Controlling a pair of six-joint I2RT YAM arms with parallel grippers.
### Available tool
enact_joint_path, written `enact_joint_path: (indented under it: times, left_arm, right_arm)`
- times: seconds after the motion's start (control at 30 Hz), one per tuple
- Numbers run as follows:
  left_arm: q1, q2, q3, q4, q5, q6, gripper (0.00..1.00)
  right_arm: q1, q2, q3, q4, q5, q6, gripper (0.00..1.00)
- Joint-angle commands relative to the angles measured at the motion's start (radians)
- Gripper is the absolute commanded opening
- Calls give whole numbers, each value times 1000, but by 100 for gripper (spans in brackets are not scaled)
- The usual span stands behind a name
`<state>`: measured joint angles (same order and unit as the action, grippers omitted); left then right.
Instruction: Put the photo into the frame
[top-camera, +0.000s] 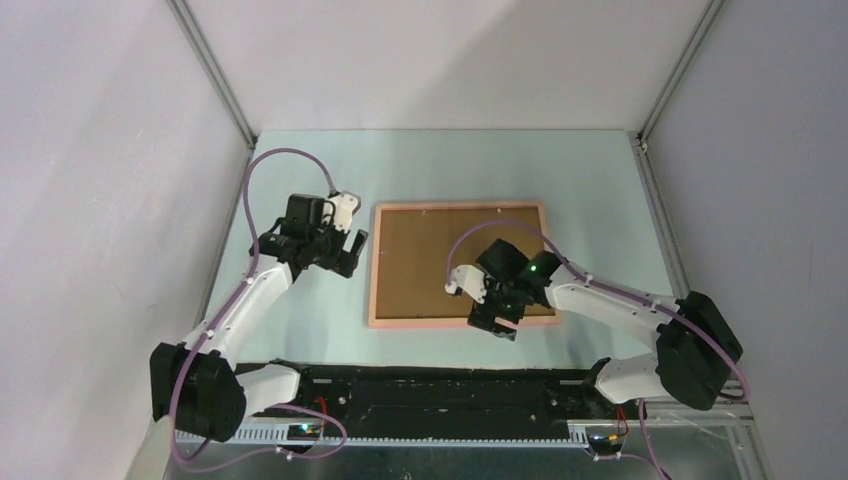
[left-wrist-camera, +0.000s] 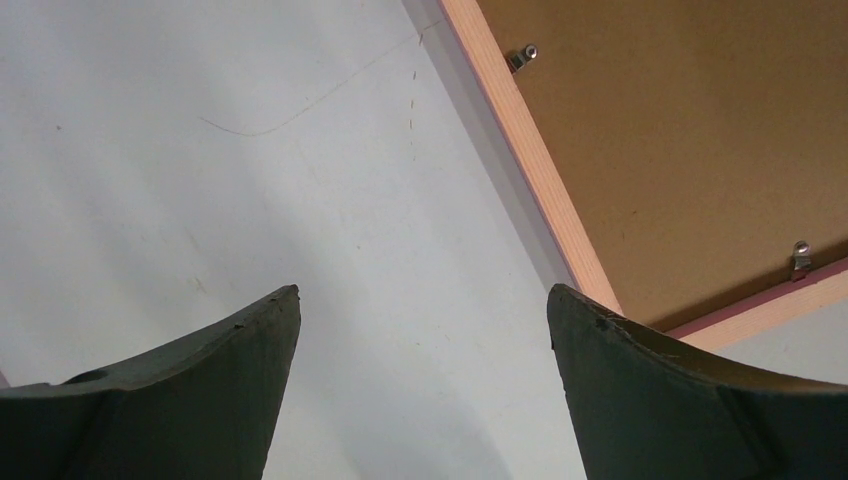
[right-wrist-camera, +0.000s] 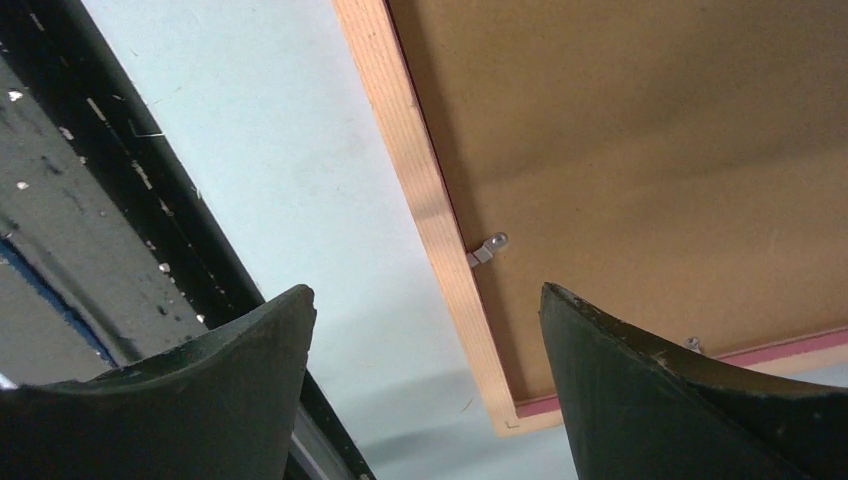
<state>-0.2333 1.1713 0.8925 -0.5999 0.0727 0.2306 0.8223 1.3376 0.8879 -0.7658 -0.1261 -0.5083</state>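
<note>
Pale table (top-camera: 320, 170) bears frame (top-camera: 420, 322) and backing board (top-camera: 420, 260); left fingers (left-wrist-camera: 180, 400), right fingers (right-wrist-camera: 680, 400) spread.

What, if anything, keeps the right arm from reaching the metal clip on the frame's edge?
Probably nothing, so yes: the right claw hangs open just above the clip, with no object between them.

Top camera high above the near edge, looking down and away over the whole worktop (top-camera: 600, 180), left wrist camera close above the worktop beside the left rail of the frame (top-camera: 373, 265), right wrist camera close above its near rail, all three sharing the frame
</note>
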Motion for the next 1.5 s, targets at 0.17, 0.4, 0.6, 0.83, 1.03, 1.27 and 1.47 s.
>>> enact_joint_path:
  times: [0.17,0.4,0.6,0.83,1.03,1.27,1.47]
  left_arm:
    - [-3,-14,-32,17,-15,49,97]
    - [-4,2,-21,18,3,54,97]
    - [-3,7,-17,17,2,61,96]
    - [-4,21,-8,17,-17,61,96]
    - [-3,33,-8,18,-17,58,96]
    - [-3,31,-13,18,-14,59,96]
    - [-3,8,-17,18,-8,71,96]
  right_arm:
    - [72,88,0,98,100,2,82]
    - [90,138,0,146,155,5,77]
    - [102,158,-1,155,185,17,74]
    - [118,188,-1,151,184,30,63]
    - [127,213,-1,141,172,33,55]
    - [147,235,-1,126,164,47,50]
    - [152,261,0,119,163,47,36]
